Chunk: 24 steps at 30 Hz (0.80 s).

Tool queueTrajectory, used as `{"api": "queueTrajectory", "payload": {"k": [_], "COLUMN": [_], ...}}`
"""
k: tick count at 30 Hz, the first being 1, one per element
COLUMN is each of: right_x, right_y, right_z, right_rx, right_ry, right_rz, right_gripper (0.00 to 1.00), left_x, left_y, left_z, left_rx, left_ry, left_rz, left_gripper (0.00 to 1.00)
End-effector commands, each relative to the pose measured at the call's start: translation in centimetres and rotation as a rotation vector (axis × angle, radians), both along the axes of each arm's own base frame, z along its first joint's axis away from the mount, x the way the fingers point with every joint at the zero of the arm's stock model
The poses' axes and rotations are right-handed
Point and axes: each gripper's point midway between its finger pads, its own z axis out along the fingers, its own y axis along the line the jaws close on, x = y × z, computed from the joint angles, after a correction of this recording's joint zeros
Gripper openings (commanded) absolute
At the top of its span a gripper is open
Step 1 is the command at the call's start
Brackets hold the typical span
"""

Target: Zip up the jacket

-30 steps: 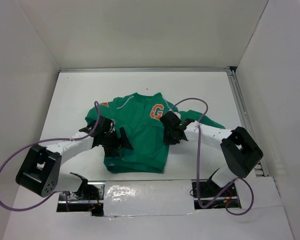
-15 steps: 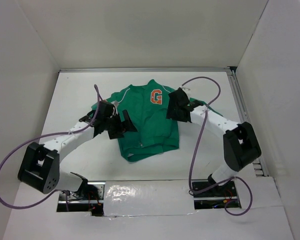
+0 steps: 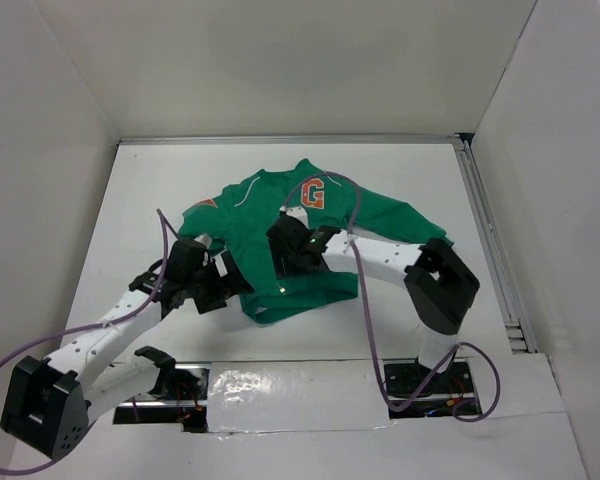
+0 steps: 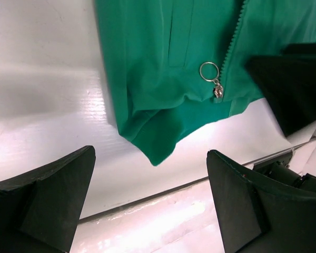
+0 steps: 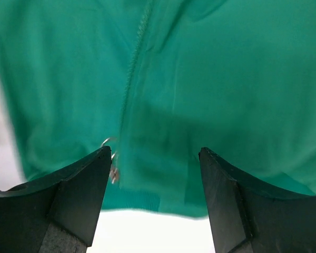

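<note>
The jacket lay mid-frame on the tabletop, with its zip pull at the hem and the zip running up-frame. The right end effector, open and empty, hung nearest; the left end effector was open too.

The left arm and right arm are white tubular links joined by chunky black housings, each trailed by a loose purple cable. The left gripper and right gripper carry matte black, wedge-shaped fingers.

letter "g" (orange) on jacket
</note>
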Motion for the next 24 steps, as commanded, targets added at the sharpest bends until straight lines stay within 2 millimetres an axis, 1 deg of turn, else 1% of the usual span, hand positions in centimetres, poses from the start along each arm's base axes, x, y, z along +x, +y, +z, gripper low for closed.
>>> {"api": "queueTrajectory", "payload": {"k": [1,2,3,6,8,10,12,13,15,16,17,18,19,21,22,23,24], "right_x": [-0.4,-0.5,-0.3,0.0,0.1,0.0,-0.1,-0.1,-0.1,-0.1,0.1,0.2,0.2,0.5,0.6,0.9,1.0], "right_y": [1.4,1.9,2.2,2.4,1.9,2.0,1.9,1.8,1.3,1.1,0.7,0.7,0.6,0.1,0.0,-0.4,-0.6], "right_z": [-1.1,-1.7,-1.8,-2.8,-3.4,-4.0,-4.7,-4.9,-5.5,-5.5,-5.4,-5.1,-4.9,-3.9,-3.4,-2.3,-1.7], "right_rx": [-0.024,-0.032,-0.03,-0.068,-0.087,-0.084,-0.078,-0.079,-0.097,-0.099,-0.101,-0.092,-0.087,-0.072,-0.065,-0.055,-0.045], "right_ry": [0.036,0.045,0.045,0.053,0.061,0.084,0.1,0.109,0.115,0.112,0.107,0.098,0.091,0.07,0.058,0.031,0.013], "right_rz": [0.003,0.019,0.016,0.001,-0.025,-0.023,-0.025,-0.032,-0.048,-0.066,-0.077,-0.081,-0.079,-0.096,-0.105,-0.12,-0.129], "right_gripper": [0.75,0.76,0.77,0.77,0.76,0.76,0.76,0.74,0.67,0.53,0.46,0.41,0.31,0.26,0.25,0.24,0.23], "left_x": [0.0,-0.1,-0.1,-0.2,-0.1,0.1,0.2,0.3,0.3,0.4,0.5,0.5,0.8,0.8,0.9,1.1,1.1], "left_y": [0.6,0.6,0.6,0.4,0.4,0.3,0.1,0.1,-0.2,-0.2,-0.4,-0.5,-0.7,-1.1,-1.2,-1.2,-1.3], "left_z": [1.0,1.2,1.2,1.3,1.2,1.3,1.0,0.9,0.7,0.6,0.5,0.4,0.2,-0.1,-0.7,-0.8,-0.9], "left_rx": [-0.007,-0.016,-0.018,-0.032,-0.028,-0.032,-0.032,-0.032,-0.037,-0.036,-0.039,-0.043,-0.044,-0.047,-0.038,-0.034,-0.029], "left_ry": [-0.045,-0.059,-0.065,-0.081,-0.079,-0.08,-0.073,-0.072,-0.058,-0.059,-0.058,-0.055,-0.065,-0.06,-0.041,-0.036,-0.027], "left_rz": [0.037,0.034,0.034,0.018,0.016,0.011,0.005,0.001,-0.009,-0.013,-0.018,-0.025,-0.039,-0.059,-0.06,-0.06,-0.064], "left_gripper": [0.99,0.99,0.99,0.99,0.99,0.99,0.99,0.99,0.99,0.99,0.99,0.99,0.99,0.99,0.99,0.99,0.99]}}
